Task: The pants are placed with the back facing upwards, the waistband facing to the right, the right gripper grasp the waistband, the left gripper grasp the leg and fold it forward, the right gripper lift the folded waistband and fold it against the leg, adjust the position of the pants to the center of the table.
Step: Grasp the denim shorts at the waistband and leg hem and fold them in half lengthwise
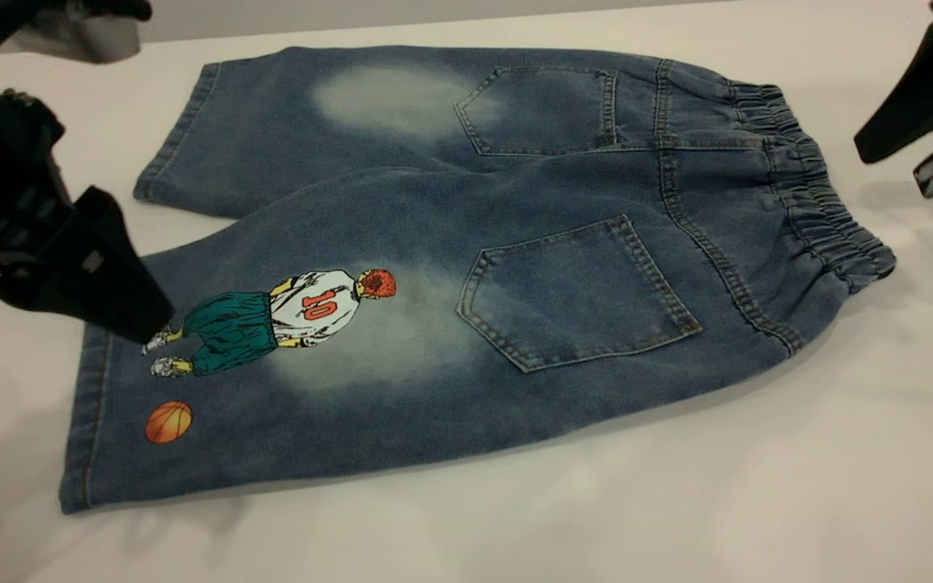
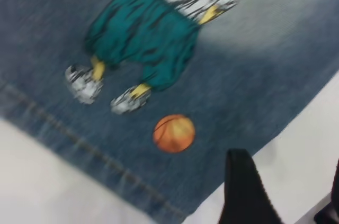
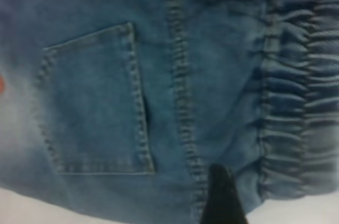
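The pants (image 1: pixel 515 243) lie flat on the table (image 1: pixel 677 502), back pockets up, elastic waistband (image 1: pixel 807 186) at the right. The printed leg (image 1: pixel 272 380) is the nearer one, with its hem at the left. My left gripper (image 1: pixel 122 312) hovers open over that hem, one fingertip just above the player's feet. In the left wrist view the player print (image 2: pixel 159 38) and orange ball (image 2: pixel 174 133) fill the frame, with one finger (image 2: pixel 243 189) over the leg's edge. My right gripper (image 1: pixel 892 166) hangs open, apart from the waistband (image 3: pixel 288 102), holding nothing. A single finger (image 3: pixel 222 197) shows in the right wrist view.
The unprinted leg (image 1: pixel 272 121) lies farther back, angled away from the printed one. Bare table runs along the near side and to the right of the waistband. The table's far edge (image 1: pixel 434 20) sits just behind the pants.
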Available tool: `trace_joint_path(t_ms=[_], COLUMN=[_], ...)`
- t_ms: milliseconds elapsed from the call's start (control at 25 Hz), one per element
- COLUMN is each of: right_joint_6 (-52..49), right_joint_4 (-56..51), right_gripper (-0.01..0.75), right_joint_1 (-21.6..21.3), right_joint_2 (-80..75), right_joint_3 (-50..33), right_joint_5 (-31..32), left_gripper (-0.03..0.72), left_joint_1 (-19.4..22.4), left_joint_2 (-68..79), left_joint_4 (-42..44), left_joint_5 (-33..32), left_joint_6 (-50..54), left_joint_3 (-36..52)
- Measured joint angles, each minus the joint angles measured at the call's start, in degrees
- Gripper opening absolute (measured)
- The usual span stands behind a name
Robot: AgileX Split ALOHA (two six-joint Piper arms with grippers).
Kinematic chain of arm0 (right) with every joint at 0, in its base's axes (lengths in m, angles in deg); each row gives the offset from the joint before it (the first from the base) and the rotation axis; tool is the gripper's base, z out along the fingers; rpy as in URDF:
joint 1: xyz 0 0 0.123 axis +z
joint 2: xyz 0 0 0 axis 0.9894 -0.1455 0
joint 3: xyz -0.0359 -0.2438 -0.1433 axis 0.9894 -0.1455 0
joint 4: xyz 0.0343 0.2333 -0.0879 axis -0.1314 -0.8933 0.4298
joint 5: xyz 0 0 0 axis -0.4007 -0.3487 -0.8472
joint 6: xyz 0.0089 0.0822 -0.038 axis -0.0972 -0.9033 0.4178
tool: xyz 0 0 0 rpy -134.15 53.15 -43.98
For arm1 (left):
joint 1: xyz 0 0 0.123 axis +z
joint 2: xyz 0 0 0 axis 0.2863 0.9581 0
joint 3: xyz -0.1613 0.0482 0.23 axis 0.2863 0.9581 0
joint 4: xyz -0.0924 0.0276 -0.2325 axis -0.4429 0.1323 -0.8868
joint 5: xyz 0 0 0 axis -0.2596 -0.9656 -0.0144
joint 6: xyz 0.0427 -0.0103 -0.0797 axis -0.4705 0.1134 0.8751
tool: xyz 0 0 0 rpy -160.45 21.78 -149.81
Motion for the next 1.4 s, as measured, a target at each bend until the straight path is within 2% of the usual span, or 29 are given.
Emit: trace_joint_path(t_ms=[240, 440, 640, 1040, 1400], right_joint_6=[-1.51, -1.50, -0.88, -0.23, -0.23], right_joint_4=[1.73, 1.51, 0.80, -0.75, -2.02], right_gripper=[0.423, 0.423, 0.423, 0.423, 0.423], right_joint_1=[-0.45, -0.59, -0.59, -0.59, -0.59], right_joint_2=[-2.45, -4.58, -7.12, -10.44, -13.06], right_joint_3=[0.00, 0.04, 0.04, 2.19, 2.34], right_joint_5=[-1.43, -0.94, -1.01, 1.57, 1.45], left_gripper=[0.369, 0.369, 0.369, 0.369, 0.369], left_joint_1=[0.00, 0.00, 0.00, 0.00, 0.00], left_joint_2=[0.26, 0.26, 0.26, 0.26, 0.26], left_joint_4=[7.19, 7.36, 7.36, 7.36, 7.36], left_joint_5=[-1.41, 2.94, 4.60, 4.60, 4.66], left_joint_6=[7.46, 7.46, 7.46, 7.50, 7.46], left_joint_3=[1.04, 5.17, 6.41, 6.41, 6.41])
